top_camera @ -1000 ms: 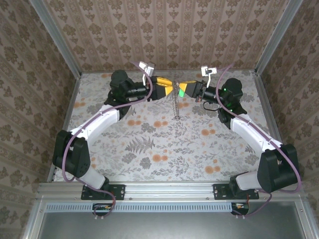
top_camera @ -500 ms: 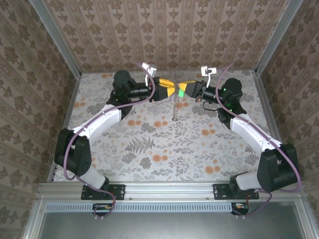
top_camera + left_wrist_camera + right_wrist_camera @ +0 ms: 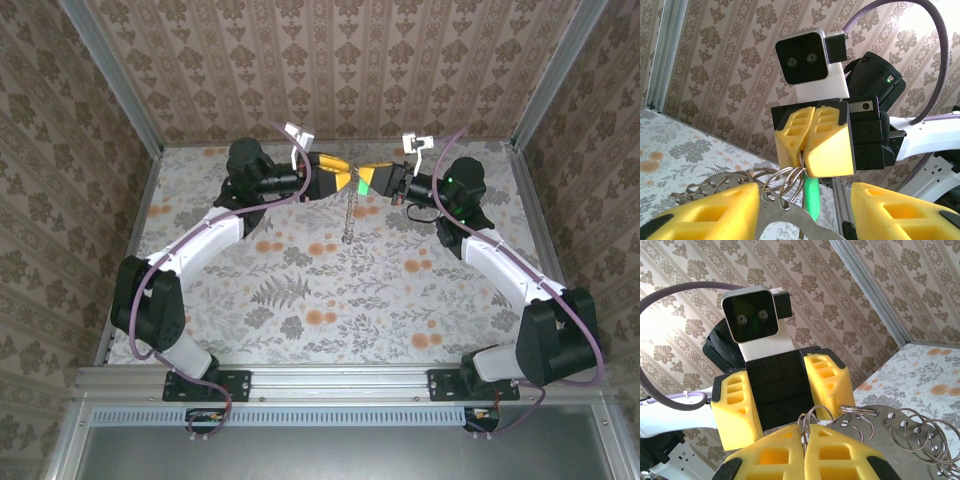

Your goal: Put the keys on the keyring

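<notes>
Over the counter (image 3: 300,290), right fingers (image 3: 830,145) pinched small rings (image 3: 785,182) above the green key (image 3: 812,197); left fingers (image 3: 710,212) straddled the keyring (image 3: 795,220), grip unclear.

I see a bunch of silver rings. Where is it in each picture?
Top external: silver rings dangle at centre back, below the right gripper.
Left wrist: rings low centre, below the shut, yellow-fingered right gripper.
Right wrist: rings lower right, beside that gripper.
Shared landmark: the right gripper.
</notes>
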`<action>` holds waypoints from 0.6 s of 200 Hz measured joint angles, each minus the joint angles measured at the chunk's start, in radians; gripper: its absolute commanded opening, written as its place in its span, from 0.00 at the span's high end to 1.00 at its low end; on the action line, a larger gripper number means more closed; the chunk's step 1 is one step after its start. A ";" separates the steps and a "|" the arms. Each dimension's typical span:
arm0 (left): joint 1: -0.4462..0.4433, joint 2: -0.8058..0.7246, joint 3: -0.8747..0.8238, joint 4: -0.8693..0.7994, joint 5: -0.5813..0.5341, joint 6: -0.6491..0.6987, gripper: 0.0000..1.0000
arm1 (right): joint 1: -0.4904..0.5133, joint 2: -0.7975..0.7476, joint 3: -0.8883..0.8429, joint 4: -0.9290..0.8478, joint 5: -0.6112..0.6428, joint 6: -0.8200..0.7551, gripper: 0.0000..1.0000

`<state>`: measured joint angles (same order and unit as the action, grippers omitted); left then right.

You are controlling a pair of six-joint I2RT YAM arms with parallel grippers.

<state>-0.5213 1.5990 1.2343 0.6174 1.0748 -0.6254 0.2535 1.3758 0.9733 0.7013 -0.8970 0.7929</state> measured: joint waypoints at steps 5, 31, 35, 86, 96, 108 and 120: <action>0.000 0.001 0.002 0.000 0.001 0.001 0.50 | 0.000 0.000 0.000 0.000 0.000 0.000 1.00; -0.003 0.013 0.018 0.000 0.007 0.002 0.54 | 0.000 0.002 0.000 0.000 0.000 0.002 1.00; -0.003 0.014 0.019 0.000 0.008 0.003 0.55 | 0.000 0.002 0.000 0.000 0.000 0.003 1.00; -0.013 0.028 0.032 -0.001 0.029 0.010 0.64 | 0.000 0.002 0.000 0.000 0.000 0.004 1.00; -0.013 0.028 0.032 -0.001 0.031 0.013 0.68 | 0.000 0.002 0.000 0.000 0.000 0.004 1.00; -0.013 0.029 0.032 -0.003 0.034 0.016 0.74 | 0.000 0.002 0.000 0.000 0.000 0.004 1.00; -0.014 0.029 0.032 -0.005 0.037 0.017 0.79 | 0.000 0.002 0.000 0.000 0.001 0.004 1.00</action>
<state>-0.5358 1.6283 1.2663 0.6121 1.1118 -0.6083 0.2535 1.3777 0.9733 0.7017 -0.8963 0.7967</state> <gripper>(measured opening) 0.249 0.068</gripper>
